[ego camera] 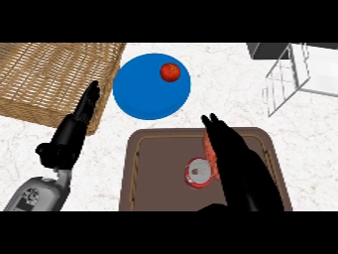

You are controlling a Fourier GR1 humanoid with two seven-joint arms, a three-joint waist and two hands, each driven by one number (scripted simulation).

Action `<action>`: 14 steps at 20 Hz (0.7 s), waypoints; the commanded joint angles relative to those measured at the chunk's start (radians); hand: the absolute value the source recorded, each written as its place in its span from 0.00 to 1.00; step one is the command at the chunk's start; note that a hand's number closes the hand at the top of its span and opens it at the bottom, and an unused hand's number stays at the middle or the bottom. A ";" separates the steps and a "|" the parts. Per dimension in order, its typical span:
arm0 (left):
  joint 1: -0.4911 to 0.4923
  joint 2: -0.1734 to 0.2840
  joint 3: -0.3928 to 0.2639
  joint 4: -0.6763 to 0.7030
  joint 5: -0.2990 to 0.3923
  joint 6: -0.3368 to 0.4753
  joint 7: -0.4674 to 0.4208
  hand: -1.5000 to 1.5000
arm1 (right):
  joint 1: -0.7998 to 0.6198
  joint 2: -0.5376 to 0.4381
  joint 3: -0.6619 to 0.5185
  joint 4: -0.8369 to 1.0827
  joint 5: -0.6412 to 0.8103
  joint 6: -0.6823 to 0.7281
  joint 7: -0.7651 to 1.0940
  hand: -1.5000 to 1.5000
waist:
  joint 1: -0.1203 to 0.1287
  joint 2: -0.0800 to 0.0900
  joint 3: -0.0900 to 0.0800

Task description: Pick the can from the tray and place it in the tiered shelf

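No label can be read on the can [198, 173], stood upright in the tray [149, 168]; right hand [234, 154] is held straight-fingered beside it, gripping nothing.

Red can [197, 173] upright in brown tray [160, 168]

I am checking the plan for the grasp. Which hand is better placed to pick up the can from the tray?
The right hand. It hangs over the brown tray, fingers straight, right beside the red can. The left hand is off the tray, by the wicker basket.
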 commanded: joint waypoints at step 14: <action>0.006 -0.017 0.019 0.063 -0.009 -0.024 0.057 0.50 | 0.027 0.131 -0.073 0.128 0.091 0.142 0.122 0.00 | 0.010 0.017 -0.010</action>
